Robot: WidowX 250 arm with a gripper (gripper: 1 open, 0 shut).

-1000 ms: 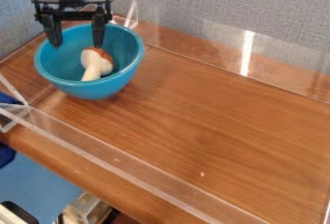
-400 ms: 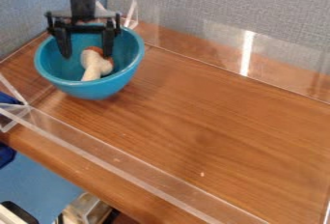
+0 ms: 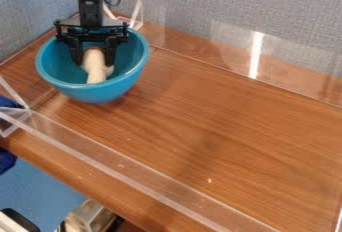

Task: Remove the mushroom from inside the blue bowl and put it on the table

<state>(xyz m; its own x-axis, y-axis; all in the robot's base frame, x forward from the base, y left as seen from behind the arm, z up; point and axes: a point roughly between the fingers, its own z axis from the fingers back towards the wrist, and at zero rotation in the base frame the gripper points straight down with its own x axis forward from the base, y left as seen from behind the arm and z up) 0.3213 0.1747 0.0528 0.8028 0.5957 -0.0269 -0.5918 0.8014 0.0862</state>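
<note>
**A:** Where does the blue bowl [image 3: 91,69] sit?

**B:** On the table [image 3: 227,106], near its far left corner, close beside the low clear acrylic wall [image 3: 80,141] that runs along the left edge. The bowl stands upright, its opening facing up.

**A:** And the mushroom [image 3: 95,66]?

**B:** Inside the bowl. Its cream stalk shows against the turquoise inner wall, lying tilted with the lower end towards the bowl's near side. The cap end is up under the black fingers, so I cannot make it out clearly.

**A:** What about the gripper [image 3: 92,44]?

**B:** It hangs pointing straight down from above, its black fingers reaching inside the bowl's rim. The fingers stand on either side of the mushroom's upper part, drawn in close around it.

**A:** Is it clamped on the mushroom?

**B:** I cannot tell. The fingers are narrow about it, but whether they press on it or leave a gap is too small to see from this view.

**A:** Anything else on the table?

**B:** Only bare reddish-brown wood grain stretching to the right and near edges.
</note>
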